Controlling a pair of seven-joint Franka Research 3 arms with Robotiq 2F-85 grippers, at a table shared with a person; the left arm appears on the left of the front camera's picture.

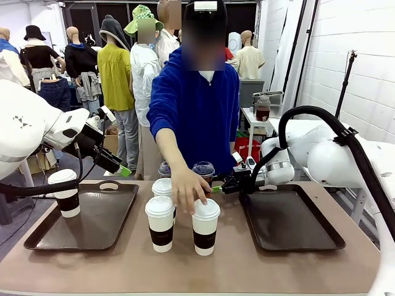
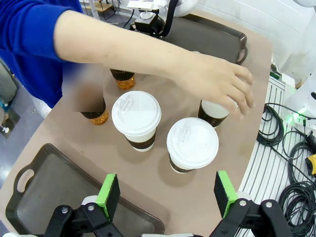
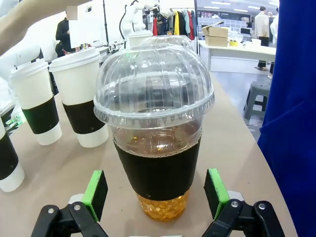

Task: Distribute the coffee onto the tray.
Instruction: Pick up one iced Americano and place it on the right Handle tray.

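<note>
- R gripper [image 3: 156, 193] spread wide, dome-lidded cup [image 3: 154, 98] sits between its pads, tbh.
- L gripper [image 2: 167, 195] spread too, empty.
- We spot one paper cup [image 1: 65, 192] on left tray [image 1: 105, 216]; other cups [image 1: 160, 222] mid-table, person's hand [image 1: 188, 187] on one.

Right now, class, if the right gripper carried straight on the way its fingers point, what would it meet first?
The clear dome-lidded cup, upright and centred ahead of the open right gripper. Nothing seems to stand before it, though depth is unclear. The white paper cups stand off to the side.

The person's hand [image 1: 188, 187] hangs over the clustered cups [image 1: 160, 223], barring approach from above; right tray [image 1: 290, 222] lies open.
</note>
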